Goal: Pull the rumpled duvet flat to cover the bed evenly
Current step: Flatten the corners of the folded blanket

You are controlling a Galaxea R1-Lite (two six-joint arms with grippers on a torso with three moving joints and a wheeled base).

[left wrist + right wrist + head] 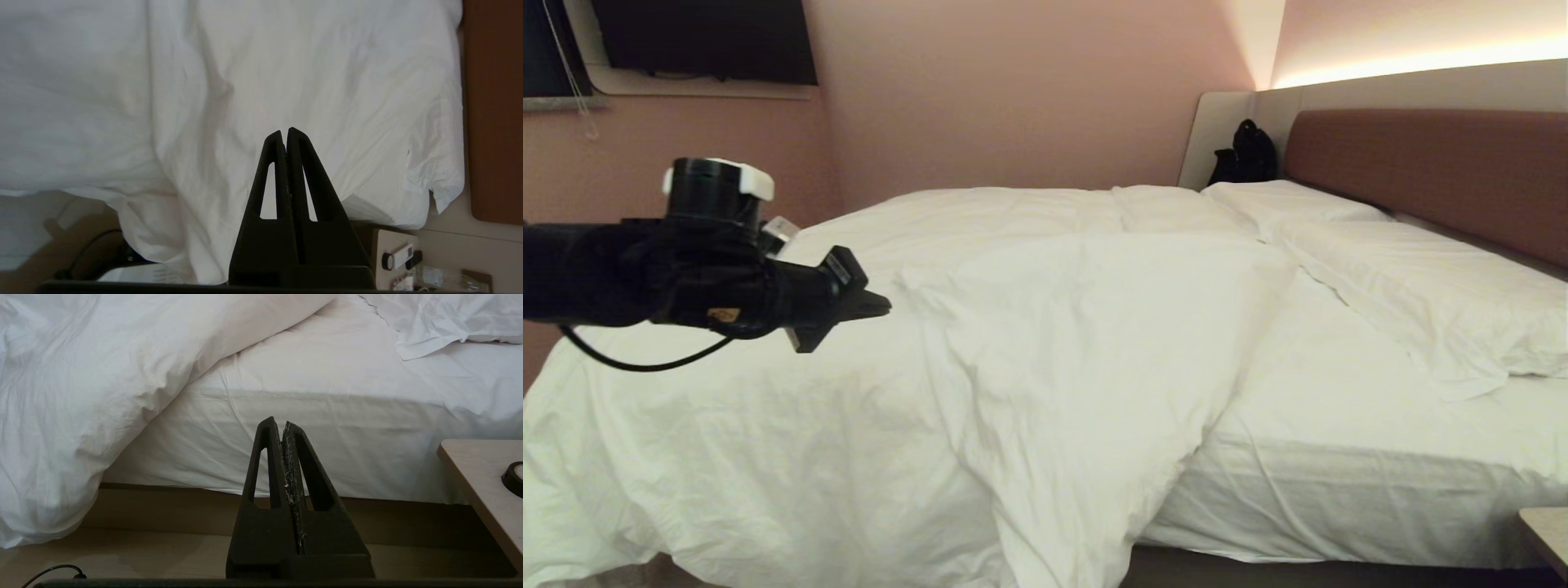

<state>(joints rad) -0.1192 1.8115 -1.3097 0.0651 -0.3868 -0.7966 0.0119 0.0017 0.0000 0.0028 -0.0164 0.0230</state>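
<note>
Two pincers, both with their fingers pressed together on nothing. I have the left gripper [874, 306] raised on the left of the head view, pointing right above the near-left part of the duvet [1029, 343] without touching it. The right gripper [282, 426] hangs low by the near side of the bed [327, 457], aimed at the sheeted mattress edge above the base, with a pale bedside table [478, 473] just to its right. The duvet lies bunched across the left and middle of the bed, one fold spilling over the near edge toward the floor, leaving the right part of the mattress bare. Pillows [1421, 278] lie at the far right against the brown headboard [1437, 171], and a black bag [1245, 155] sits in the far corner.
</note>
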